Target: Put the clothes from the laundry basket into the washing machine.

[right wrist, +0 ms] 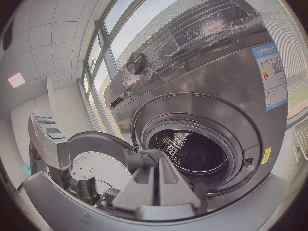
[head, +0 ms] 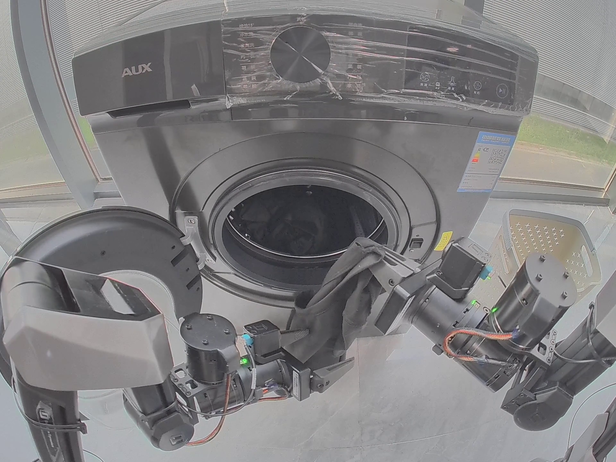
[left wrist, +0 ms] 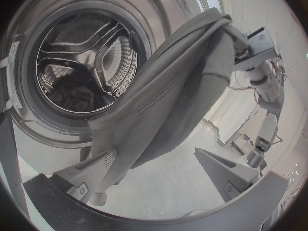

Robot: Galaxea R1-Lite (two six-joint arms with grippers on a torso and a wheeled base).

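A grey garment (head: 340, 296) hangs in front of the washing machine's (head: 308, 136) open port, just below its rim. My right gripper (head: 377, 256) is shut on the garment's top edge; in the right wrist view the cloth (right wrist: 141, 158) bunches at the closed gripper (right wrist: 158, 160). Lower down and nearer to me, my left gripper (head: 324, 356) is open. The garment (left wrist: 166, 97) drapes past one of its fingers (left wrist: 96, 170) and through the gap between them (left wrist: 155, 151). Dark clothes (head: 301, 219) lie inside the drum (left wrist: 83, 58).
The machine's round door (head: 109, 251) stands swung open to the left, close beside my left arm. A pale perforated laundry basket (head: 552, 245) sits on the floor to the right of the machine. Light tiled floor (head: 398, 412) lies below the grippers.
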